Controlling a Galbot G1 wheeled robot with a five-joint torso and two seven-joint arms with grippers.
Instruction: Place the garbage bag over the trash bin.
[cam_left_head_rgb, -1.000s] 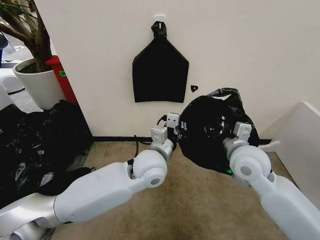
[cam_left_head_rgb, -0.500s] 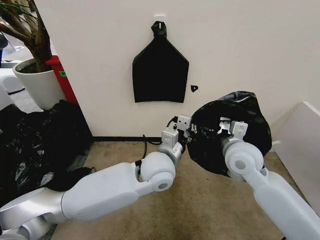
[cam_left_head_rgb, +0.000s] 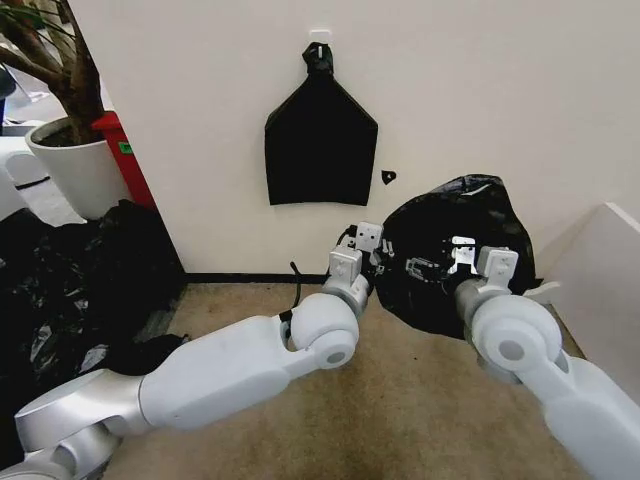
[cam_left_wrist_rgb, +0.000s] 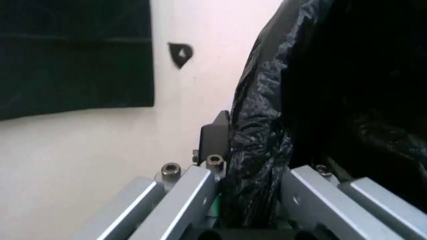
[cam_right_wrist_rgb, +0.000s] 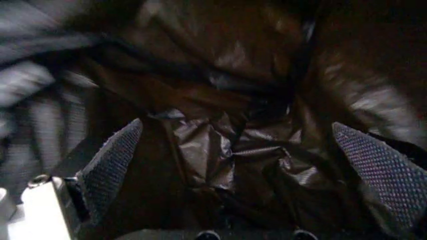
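We see the garbage bag held up off the floor between our two arms, in front of the pale wall and to the right of the flat black bag hanging from its hook. The left tool meets the bag's left edge. In the left wrist view a fold of the glossy film runs down between that tool's two metal fingers, which stand either side of it, so the left tool is pinching the bag. The right tool reaches inside the open bag, lower right of its middle. In the right wrist view its two textured pads stand well apart with crumpled film bunched between them and not pressed by either, so this tool is spread.

The bag's mouth is hard to make out: the film billows as one dark rounded mass but it opens toward us. Its lower right part is covered by the right arm. The right wrist view is blurred toward its edges. On the floor at the left lies a large heap of black plastic, cut off by the frame, beside a white plant pot.
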